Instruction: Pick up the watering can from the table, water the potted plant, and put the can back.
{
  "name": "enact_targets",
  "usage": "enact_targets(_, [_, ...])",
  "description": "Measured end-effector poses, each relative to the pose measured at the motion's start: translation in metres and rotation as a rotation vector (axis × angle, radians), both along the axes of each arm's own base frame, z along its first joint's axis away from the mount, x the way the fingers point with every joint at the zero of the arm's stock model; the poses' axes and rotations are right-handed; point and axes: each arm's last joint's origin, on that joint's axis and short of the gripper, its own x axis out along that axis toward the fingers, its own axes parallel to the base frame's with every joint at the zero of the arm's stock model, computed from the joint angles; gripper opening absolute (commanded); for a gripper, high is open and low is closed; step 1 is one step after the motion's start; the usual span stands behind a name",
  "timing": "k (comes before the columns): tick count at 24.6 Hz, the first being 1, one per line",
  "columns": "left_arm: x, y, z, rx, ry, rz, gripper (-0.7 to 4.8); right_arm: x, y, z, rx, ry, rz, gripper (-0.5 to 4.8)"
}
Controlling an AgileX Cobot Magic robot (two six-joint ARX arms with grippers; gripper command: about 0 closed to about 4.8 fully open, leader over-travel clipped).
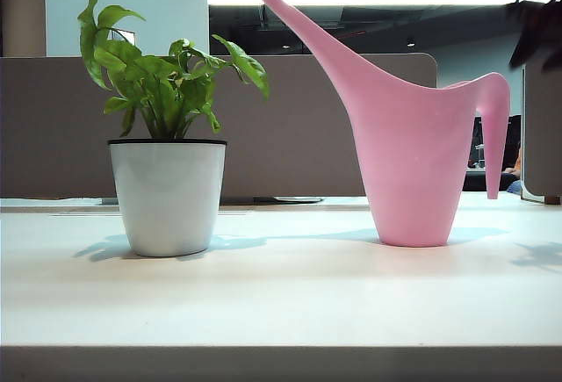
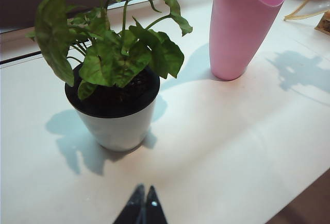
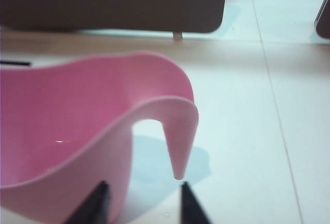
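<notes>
Two grippers: left gripper (image 2: 143, 203) pinched closed, empty, near potted plant (image 2: 114, 74); right gripper (image 3: 142, 203) parted, empty, above watering can (image 3: 77, 136) handle — misaligned closing could topple it.

Nothing to read anywhere here, no labels, brands or numbers on the watering can (image 1: 413, 162), the potted plant (image 1: 167, 193) or the table (image 1: 281, 303)

Open-plan office — grey desk partition (image 1: 307, 127) behind the white table (image 1: 281, 294), long fluorescent ceiling strip (image 1: 369, 0) under exposed dark ceiling, further desks far right.
</notes>
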Motion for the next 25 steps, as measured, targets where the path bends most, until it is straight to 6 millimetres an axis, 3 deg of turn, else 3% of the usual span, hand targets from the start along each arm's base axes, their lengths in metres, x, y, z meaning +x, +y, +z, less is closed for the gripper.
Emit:
enact_targets(8, [-0.02, 0.004, 0.006, -0.006, -0.171, 0.059, -0.05, -0.07, 0.013, 0.046, 0.047, -0.115, 0.044, -0.03])
enact_targets(15, [-0.016, 0.005, -0.041, -0.09, -0.217, 0.139, -0.05, -0.128, 0.02, 0.059, 0.079, -0.156, 0.091, -0.01])
enact_targets(19, [-0.002, 0.005, -0.078, -0.134, -0.097, 0.215, -0.05, -0.15, 0.017, 0.035, 0.082, -0.182, 0.045, -0.01])
enact_targets(22, [0.006, 0.004, -0.087, -0.199, -0.154, 0.227, -0.05, -0.162, 0.016, 0.015, 0.123, -0.21, 0.03, 0.0])
enact_targets(25, [0.013, 0.006, -0.109, -0.191, -0.161, 0.322, -0.05, -0.166, 0.016, -0.004, 0.198, -0.15, 0.011, -0.01])
